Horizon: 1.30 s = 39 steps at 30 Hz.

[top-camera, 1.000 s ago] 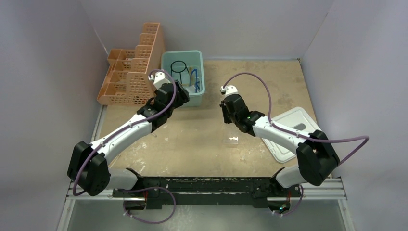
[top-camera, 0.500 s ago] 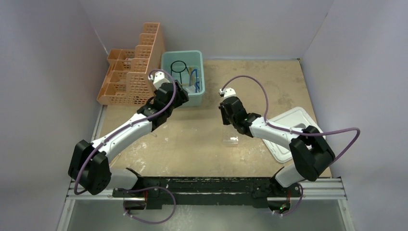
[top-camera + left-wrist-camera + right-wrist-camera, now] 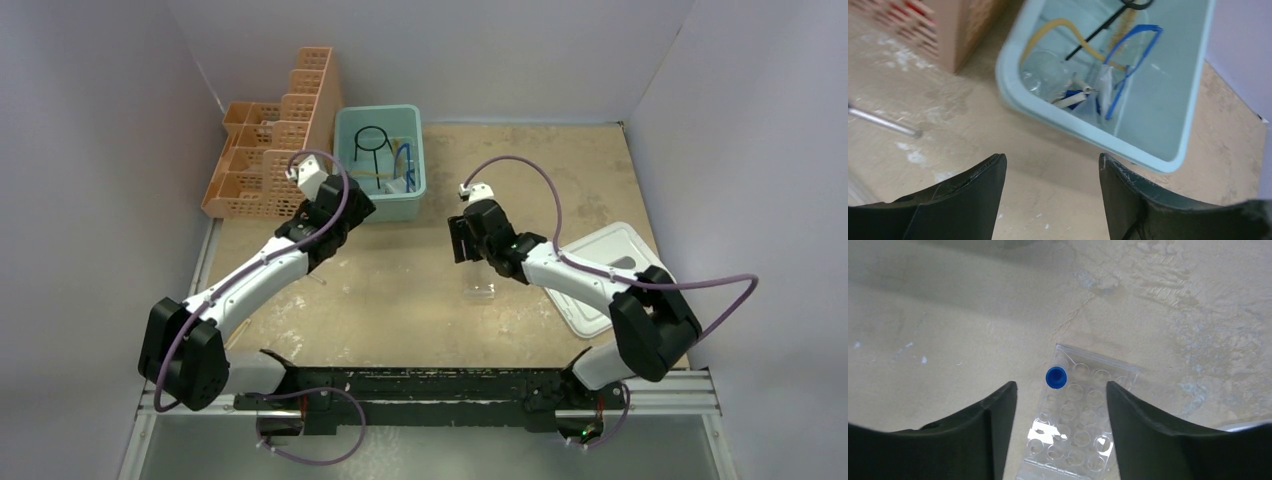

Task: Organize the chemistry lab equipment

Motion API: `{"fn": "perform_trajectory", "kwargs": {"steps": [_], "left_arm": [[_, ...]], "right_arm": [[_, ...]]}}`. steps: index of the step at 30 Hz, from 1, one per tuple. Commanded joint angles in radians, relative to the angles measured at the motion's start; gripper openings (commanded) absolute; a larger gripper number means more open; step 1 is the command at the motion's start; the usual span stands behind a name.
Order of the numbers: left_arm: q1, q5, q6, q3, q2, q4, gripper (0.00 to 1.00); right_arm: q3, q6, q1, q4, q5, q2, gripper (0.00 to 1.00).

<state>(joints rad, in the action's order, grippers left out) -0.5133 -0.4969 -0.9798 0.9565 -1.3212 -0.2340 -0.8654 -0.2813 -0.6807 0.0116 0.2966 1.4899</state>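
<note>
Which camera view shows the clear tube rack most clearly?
The right wrist view: the clear tube rack lies close below, its wells and one blue-capped tube distinct. The top external view shows it only as a faint patch. The left wrist view misses it.

A blue-capped tube point(image 3: 1056, 377) stands in the clear tube rack point(image 3: 1075, 425) below spread jaws.

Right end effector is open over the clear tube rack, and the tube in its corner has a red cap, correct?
No, the cap is blue, as the right wrist view shows. The right end effector is open over the clear tube rack, as you said.
</note>
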Motion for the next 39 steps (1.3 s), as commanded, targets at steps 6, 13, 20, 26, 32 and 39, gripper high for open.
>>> {"fn": "perform_trajectory", "kwargs": {"steps": [6, 13, 20, 26, 32, 39], "left_arm": [[0.082, -0.140, -0.216, -0.113, 0.105, -0.232, 0.68], [0.151, -0.131, -0.272, -0.237, 0.103, -0.251, 0.45], [0.216, -0.109, -0.216, -0.284, 0.001, -0.210, 0.50], [0.226, -0.104, -0.183, -0.264, -0.082, -0.213, 0.47], [0.231, -0.104, -0.171, -0.258, -0.130, -0.214, 0.38], [0.231, -0.041, -0.174, -0.288, -0.164, -0.174, 0.14]], "right_arm": [[-0.164, -0.052, 0.013, 0.127, 0.014, -0.161, 0.78], [-0.203, -0.055, 0.021, 0.157, 0.001, -0.162, 0.72], [-0.217, -0.045, 0.022, 0.154, -0.022, -0.143, 0.71], [-0.238, -0.023, 0.023, 0.151, -0.014, -0.117, 0.70], [-0.244, -0.012, 0.023, 0.149, -0.001, -0.102, 0.69], [-0.249, -0.004, 0.027, 0.151, -0.008, -0.097, 0.69]]}}
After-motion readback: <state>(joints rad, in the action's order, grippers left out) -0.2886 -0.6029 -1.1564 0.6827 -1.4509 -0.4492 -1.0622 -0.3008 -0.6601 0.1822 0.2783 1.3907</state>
